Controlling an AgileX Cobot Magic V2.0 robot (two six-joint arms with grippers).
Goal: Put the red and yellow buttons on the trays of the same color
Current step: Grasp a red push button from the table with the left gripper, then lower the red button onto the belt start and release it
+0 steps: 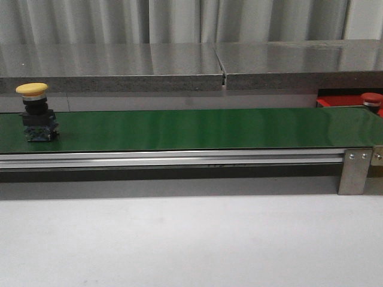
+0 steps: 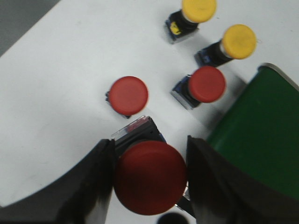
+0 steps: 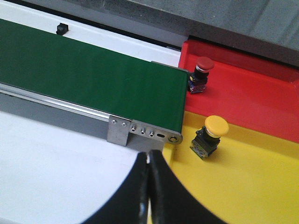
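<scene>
In the left wrist view my left gripper [image 2: 150, 156] is shut on a red button [image 2: 150, 179], its fingers pressing both sides of the cap, well above the white table beside the green belt [image 2: 261, 135]. Two more red buttons [image 2: 129, 95] [image 2: 206, 84] and two yellow buttons [image 2: 198, 9] [image 2: 238, 41] stand on the table beyond it. A yellow button [image 1: 33, 110] stands upright at the belt's left end. My right gripper [image 3: 149, 161] is shut and empty, at the yellow tray's [image 3: 252, 186] edge. The yellow tray holds a yellow button [image 3: 212, 133]; the red tray [image 3: 261, 95] holds a red button [image 3: 202, 70].
The green conveyor belt [image 1: 191, 128] runs the width of the table, with an aluminium rail and a metal end bracket [image 1: 354, 170] at its right end. A grey steel shelf [image 1: 179, 66] runs behind it. White tabletop [image 1: 191, 239] lies in front.
</scene>
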